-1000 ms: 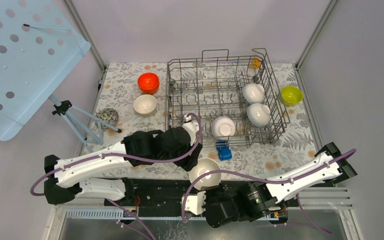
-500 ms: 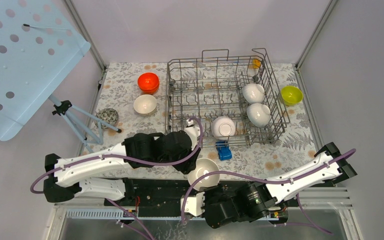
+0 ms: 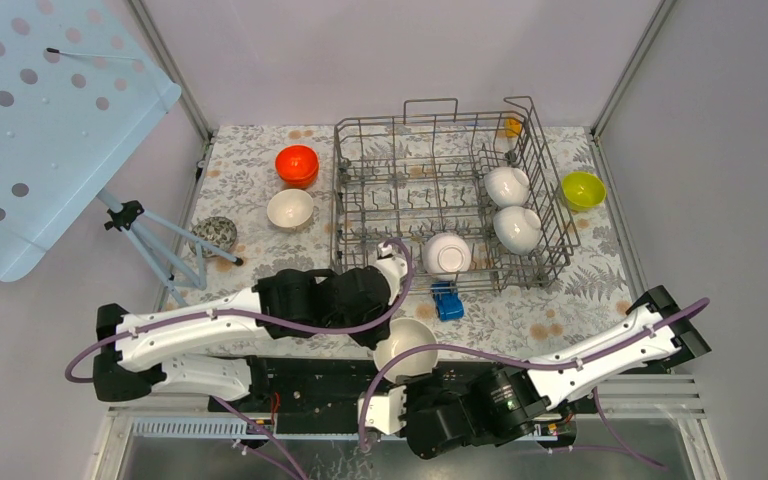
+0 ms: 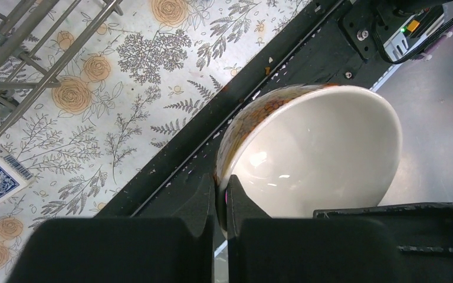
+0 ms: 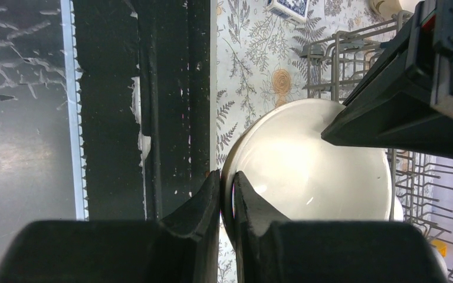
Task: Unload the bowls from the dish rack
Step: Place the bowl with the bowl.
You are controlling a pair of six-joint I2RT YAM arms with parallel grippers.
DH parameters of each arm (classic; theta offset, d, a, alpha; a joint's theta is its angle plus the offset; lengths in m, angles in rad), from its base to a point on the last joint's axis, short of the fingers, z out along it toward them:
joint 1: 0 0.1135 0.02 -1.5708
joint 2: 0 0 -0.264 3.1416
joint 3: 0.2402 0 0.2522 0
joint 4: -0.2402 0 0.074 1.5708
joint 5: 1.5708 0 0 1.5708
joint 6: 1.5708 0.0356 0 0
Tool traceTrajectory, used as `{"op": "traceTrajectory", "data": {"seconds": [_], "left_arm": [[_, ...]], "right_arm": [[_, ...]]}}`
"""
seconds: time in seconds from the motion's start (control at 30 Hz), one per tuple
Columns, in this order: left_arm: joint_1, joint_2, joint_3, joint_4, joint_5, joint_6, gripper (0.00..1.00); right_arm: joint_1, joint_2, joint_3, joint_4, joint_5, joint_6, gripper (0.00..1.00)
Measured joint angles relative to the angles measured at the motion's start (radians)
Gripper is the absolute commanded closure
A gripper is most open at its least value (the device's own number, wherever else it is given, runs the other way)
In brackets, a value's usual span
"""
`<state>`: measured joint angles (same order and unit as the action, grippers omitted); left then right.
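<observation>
the held bowl [image 3: 406, 345] sits mouth-up, slightly tipped, over the near table edge in front of the rack [image 3: 338, 190] – it is round, so no long axis. the left gripper [image 4: 221, 190] is clamped on its rim, one finger inside and one outside; the right gripper [image 5: 226, 184] pinches the rim from the near side. the left arm lies low, reaching rightward; the right arm folds back leftward. three white bowls [image 3: 446, 253] stay in the rack. an orange bowl [image 3: 297, 164] and a cream bowl [image 3: 290, 208] sit left of it, a green bowl [image 3: 583, 189] right. a blue car [image 3: 447, 301] lies just beyond the held bowl – a ball [image 3: 216, 234] lies far left.
</observation>
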<state>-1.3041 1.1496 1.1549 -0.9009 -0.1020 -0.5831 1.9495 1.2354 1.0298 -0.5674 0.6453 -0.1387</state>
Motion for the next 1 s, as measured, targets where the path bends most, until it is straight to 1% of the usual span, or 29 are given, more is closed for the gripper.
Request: {"op": "traceTrajectory", "data": {"seconds": [0.13,0.2,0.33,0.43,0.53,0.63,0.73,0.77,0.8,0.83,0.87,1.0], "left_arm": [[0.000,0.011,0.000,0.000,-0.003,-0.001,1.00],[0.000,0.011,-0.002,0.000,-0.005,-0.002,1.00],[-0.001,0.010,-0.004,0.000,-0.019,-0.014,1.00],[-0.004,-0.006,-0.019,0.005,-0.047,-0.024,1.00],[-0.004,-0.035,-0.043,0.004,-0.072,-0.035,1.00],[-0.004,-0.056,-0.047,0.006,-0.086,-0.047,1.00],[-0.004,-0.070,-0.047,0.016,-0.098,-0.058,1.00],[-0.004,-0.073,-0.047,0.019,-0.102,-0.063,1.00],[-0.004,-0.075,-0.047,0.021,-0.108,-0.067,1.00],[-0.004,-0.077,-0.047,0.021,-0.111,-0.071,1.00],[-0.004,-0.079,-0.047,0.023,-0.117,-0.074,1.00],[-0.004,-0.089,-0.051,0.027,-0.137,-0.084,1.00]], "right_arm": [[0.000,0.006,0.003,0.008,0.000,0.000,1.00],[0.001,0.009,0.003,0.008,0.000,0.000,0.91],[0.001,0.009,0.003,0.008,0.002,0.003,0.68],[0.002,0.009,0.007,0.012,0.012,0.006,0.55],[0.002,0.009,0.016,0.019,0.025,0.012,0.46],[0.002,0.008,0.018,0.031,0.028,0.018,0.39],[0.002,0.005,0.020,0.035,0.027,0.030,0.26],[0.002,0.003,0.023,0.035,0.027,0.035,0.21],[0.002,0.001,0.026,0.035,0.027,0.040,0.10],[0.002,-0.003,0.029,0.036,0.026,0.043,0.02],[0.002,-0.008,0.034,0.039,0.024,0.052,0.01],[0.002,-0.028,0.066,0.043,0.012,0.078,0.00]]}}
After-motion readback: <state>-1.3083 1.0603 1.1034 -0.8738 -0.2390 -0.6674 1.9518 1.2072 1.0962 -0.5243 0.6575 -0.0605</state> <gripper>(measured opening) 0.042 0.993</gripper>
